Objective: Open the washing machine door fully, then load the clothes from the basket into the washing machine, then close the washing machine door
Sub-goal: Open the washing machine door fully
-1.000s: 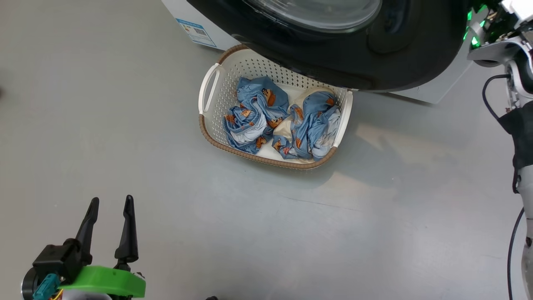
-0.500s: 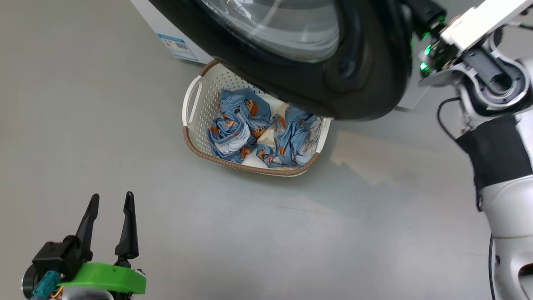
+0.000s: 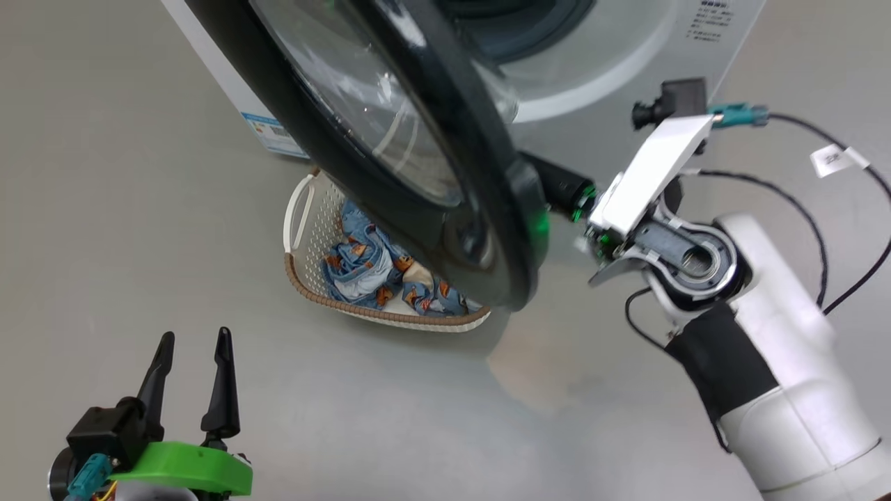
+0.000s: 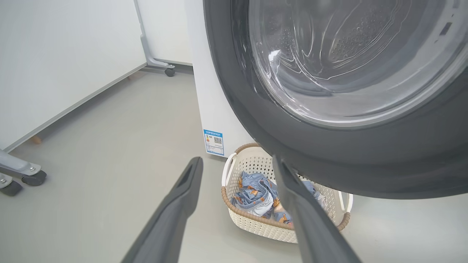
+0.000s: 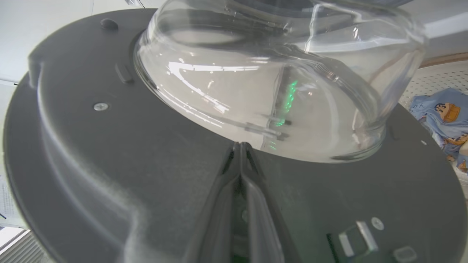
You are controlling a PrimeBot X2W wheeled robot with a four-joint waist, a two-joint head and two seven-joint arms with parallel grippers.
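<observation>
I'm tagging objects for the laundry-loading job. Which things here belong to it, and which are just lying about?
Belong to the job:
washing machine
washing machine door, swung open
basket
clothes, in the basket
right gripper, shut, at the door's inner face
left gripper, open

Just lying about:
wheeled frame feet
white panel on the wheeled frame

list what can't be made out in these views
- Head view: the washing machine door covers the right part of the basket, hiding part of the clothes.
- Head view: the drum opening is cut off by the top edge.
- Left wrist view: the blue label has print too small to read.
</observation>
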